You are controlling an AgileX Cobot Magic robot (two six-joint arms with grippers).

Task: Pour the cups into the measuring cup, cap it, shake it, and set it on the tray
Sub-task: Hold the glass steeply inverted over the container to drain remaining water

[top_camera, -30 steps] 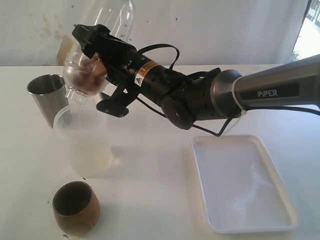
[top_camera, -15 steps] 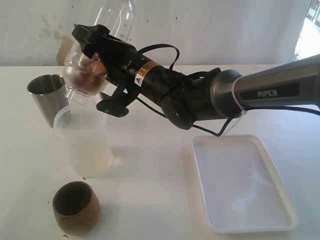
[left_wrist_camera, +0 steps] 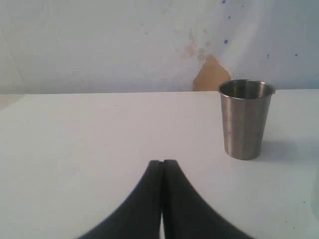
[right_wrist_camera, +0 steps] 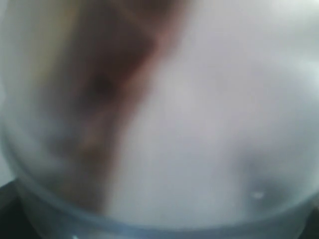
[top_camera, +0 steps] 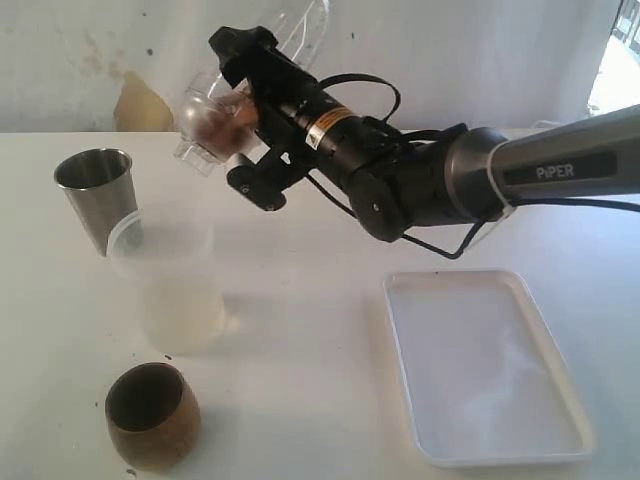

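Two claws: my right gripper (top_camera: 243,98) pinches the tilted measuring cup (top_camera: 303,28), cap (top_camera: 203,127) pointing toward eight o'clock; my left gripper (left_wrist_camera: 162,167) sits pressed together near the steel tumbler (left_wrist_camera: 246,119).

Soft, even light casts faint shadows beside the steel tumbler (left_wrist_camera: 246,119), glare blows out the exterior view's upper right, and the right wrist view is wholly blurred

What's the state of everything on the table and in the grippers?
measuring cup: held in air, tilted cap-down
cap: on measuring cup
steel tumbler: upright
frosted cup: upright
wooden cup: upright
tray: flat, nothing on it
left gripper: shut, empty
right gripper: shut on measuring cup
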